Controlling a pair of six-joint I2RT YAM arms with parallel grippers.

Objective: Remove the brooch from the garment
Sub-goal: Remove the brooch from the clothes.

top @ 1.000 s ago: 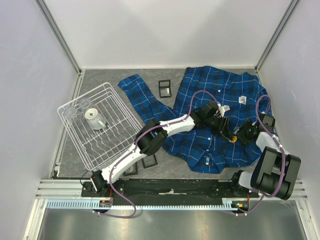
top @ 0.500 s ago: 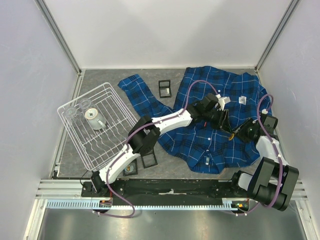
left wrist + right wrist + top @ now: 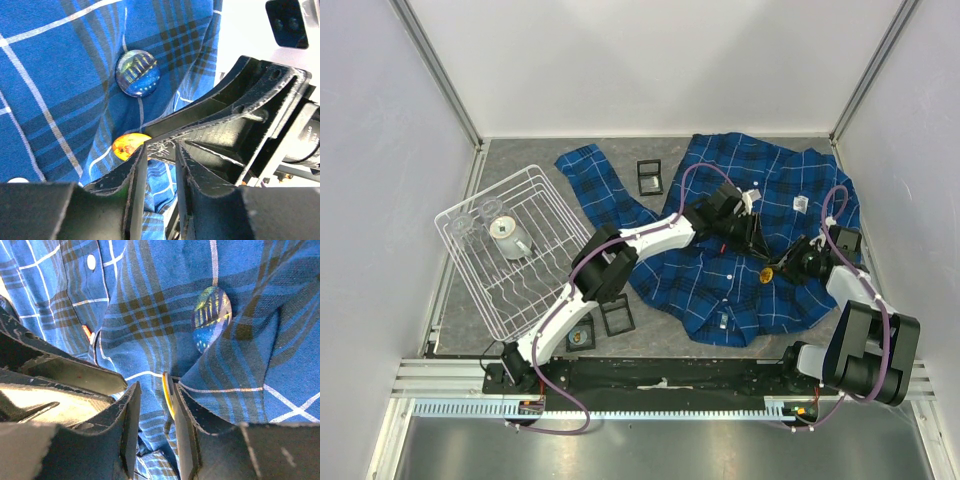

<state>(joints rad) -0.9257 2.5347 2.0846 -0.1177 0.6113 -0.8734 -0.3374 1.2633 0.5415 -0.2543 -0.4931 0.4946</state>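
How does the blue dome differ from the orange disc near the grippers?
The blue dome is dark, glassy and seen whole; the orange disc is bright and half hidden. The dome lies untouched on the shirt; the disc sits edge-on between the tips of the right gripper. Both are round.

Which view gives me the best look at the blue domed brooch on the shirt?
Left wrist: the blue domed brooch sits face-on and unobstructed on the garment. Right wrist shows it foreshortened, at an angle. In the top view I cannot make it out.
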